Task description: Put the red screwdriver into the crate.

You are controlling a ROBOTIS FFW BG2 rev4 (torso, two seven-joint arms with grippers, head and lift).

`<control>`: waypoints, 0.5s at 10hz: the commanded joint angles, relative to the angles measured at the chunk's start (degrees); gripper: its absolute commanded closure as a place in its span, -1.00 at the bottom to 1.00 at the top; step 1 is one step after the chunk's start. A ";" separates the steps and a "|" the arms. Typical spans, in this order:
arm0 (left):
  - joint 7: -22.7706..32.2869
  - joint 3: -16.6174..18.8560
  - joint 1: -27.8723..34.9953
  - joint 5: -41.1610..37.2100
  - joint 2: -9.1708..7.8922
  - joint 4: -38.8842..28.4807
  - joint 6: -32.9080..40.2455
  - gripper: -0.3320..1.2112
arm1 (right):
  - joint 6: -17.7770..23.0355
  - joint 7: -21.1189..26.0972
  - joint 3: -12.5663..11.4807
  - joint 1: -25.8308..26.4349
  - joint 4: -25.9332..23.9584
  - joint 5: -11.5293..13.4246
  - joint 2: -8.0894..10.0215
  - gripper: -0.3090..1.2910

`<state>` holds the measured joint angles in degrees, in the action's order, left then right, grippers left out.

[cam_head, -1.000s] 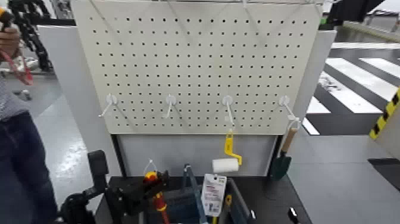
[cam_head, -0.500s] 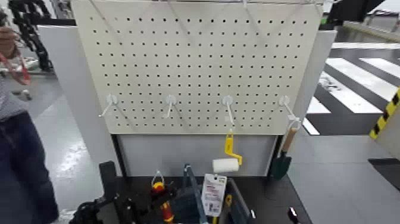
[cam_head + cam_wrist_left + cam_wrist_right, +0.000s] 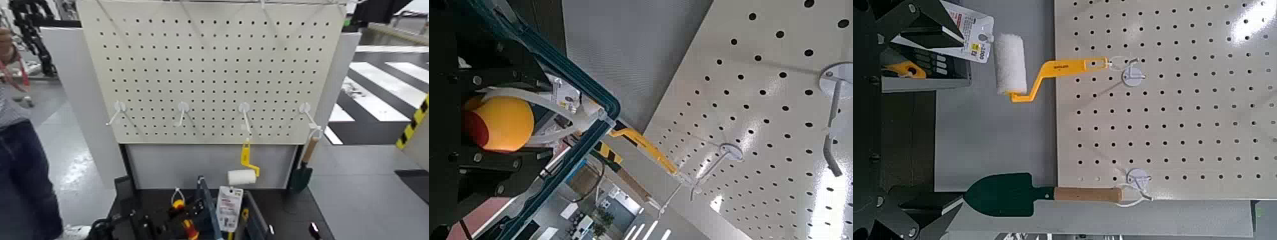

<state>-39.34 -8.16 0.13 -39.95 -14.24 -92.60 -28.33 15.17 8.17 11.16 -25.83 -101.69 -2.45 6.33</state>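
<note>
Screwdriver with red handle and yellow cap (image 3: 179, 204), at the left side of the dark grey-blue slotted plastic crate (image 3: 256, 218). Your black left gripper (image 3: 541, 120) is at work here, close around the handle end; it is partly open and still opening, but whether it has hold of the tool cannot be told from these views. Your black right gripper (image 3: 953, 120) waits near the hanging tools, its jaws wide apart and empty.

The step in hand appears to be the release. Before you let go, check that the handle lies wholly inside the crate wall; from the head view, your arm hides how deep it sits. Keep the tool clear of the upright crate handle (image 3: 202, 195) and of the white card packaging (image 3: 228, 207), either of which could prop it up. Watch the white loop (image 3: 178, 193) at its cap: it could catch as you leave. Open gently, then withdraw straight up, without sweeping sideways, so that the crate is not dragged along.
</note>
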 commanded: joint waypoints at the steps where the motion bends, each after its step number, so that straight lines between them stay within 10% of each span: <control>1: -0.21 0.78 0.40 0.05 -0.18 -0.39 0.55 -0.40 | 0.03 0.01 0.00 -0.01 0.00 -0.10 0.00 -0.37; 5: -0.56 1.74 0.49 4.45 -0.27 -2.76 3.63 -0.40 | 0.12 -0.08 -0.09 0.07 0.09 -0.10 0.09 -0.37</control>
<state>-39.79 -6.58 0.60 -36.67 -14.49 -94.81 -25.41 15.25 8.09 11.07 -25.75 -101.60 -2.55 6.42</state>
